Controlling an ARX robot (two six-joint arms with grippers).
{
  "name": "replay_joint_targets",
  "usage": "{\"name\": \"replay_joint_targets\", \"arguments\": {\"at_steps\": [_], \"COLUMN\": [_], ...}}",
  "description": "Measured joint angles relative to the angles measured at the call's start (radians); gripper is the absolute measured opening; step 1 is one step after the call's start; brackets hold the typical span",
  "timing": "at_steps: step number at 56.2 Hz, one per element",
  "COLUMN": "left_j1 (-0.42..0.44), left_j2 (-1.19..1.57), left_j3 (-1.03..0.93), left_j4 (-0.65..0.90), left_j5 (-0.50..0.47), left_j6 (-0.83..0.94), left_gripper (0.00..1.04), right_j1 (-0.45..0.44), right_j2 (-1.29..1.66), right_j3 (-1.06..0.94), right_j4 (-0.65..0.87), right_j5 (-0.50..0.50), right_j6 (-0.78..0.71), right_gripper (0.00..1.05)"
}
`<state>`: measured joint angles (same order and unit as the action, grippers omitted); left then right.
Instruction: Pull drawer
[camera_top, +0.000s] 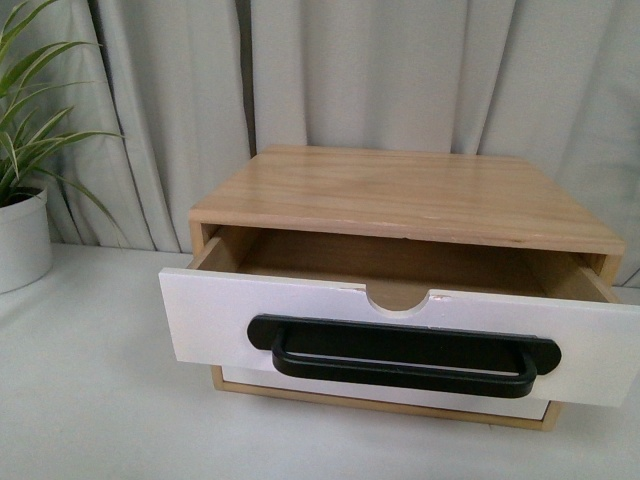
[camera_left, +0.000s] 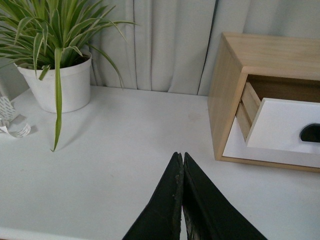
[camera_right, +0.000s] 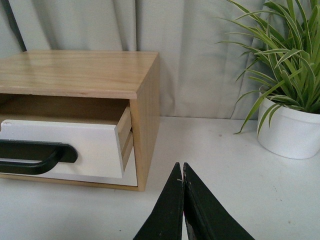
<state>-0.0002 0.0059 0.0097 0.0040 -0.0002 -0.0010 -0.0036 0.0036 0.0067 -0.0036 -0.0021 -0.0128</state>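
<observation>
Jaws closed, clear of drawer (camera_top: 400, 335)

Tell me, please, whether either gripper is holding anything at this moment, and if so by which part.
Nothing is held. The left gripper and the right gripper are both shut on nothing above the table, away from the drawer and its handle.

White table (camera_top: 90, 400) bears cabinet (camera_top: 400, 190) (wooden), perhaps two plants (camera_top: 20, 220).
</observation>
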Motion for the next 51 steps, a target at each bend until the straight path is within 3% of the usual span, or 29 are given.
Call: {"name": "replay_joint_targets", "arguments": {"at_steps": [3,5,12,30,51], "left_j1": [0.000,0.000,0.000,0.000,0.000], "left_j2": [0.000,0.000,-0.002,-0.002,-0.002], "left_j3": [0.000,0.000,0.000,0.000,0.000], "left_j4": [-0.002,-0.002,-0.002,-0.002,-0.002], "left_j5": [0.000,0.000,0.000,0.000,0.000], "left_j6": [-0.002,-0.001,-0.001,0.000,-0.001], "left_gripper": [0.06,0.11,0.43,1.00,0.99], "right_j1": [0.000,0.000,0.000,0.000,0.000], "right_j2": [0.000,0.000,0.000,0.000,0.000], "right_j3": [0.000,0.000,0.000,0.000,0.000], "right_j4": [0.000,0.000,0.000,0.000,0.000], "right_j5": [0.000,0.000,0.000,0.000,0.000], "right_j6": [0.000,0.000,0.000,0.001,0.002], "right_gripper": [0.03,0.09,0.41,0.97,0.96]}}
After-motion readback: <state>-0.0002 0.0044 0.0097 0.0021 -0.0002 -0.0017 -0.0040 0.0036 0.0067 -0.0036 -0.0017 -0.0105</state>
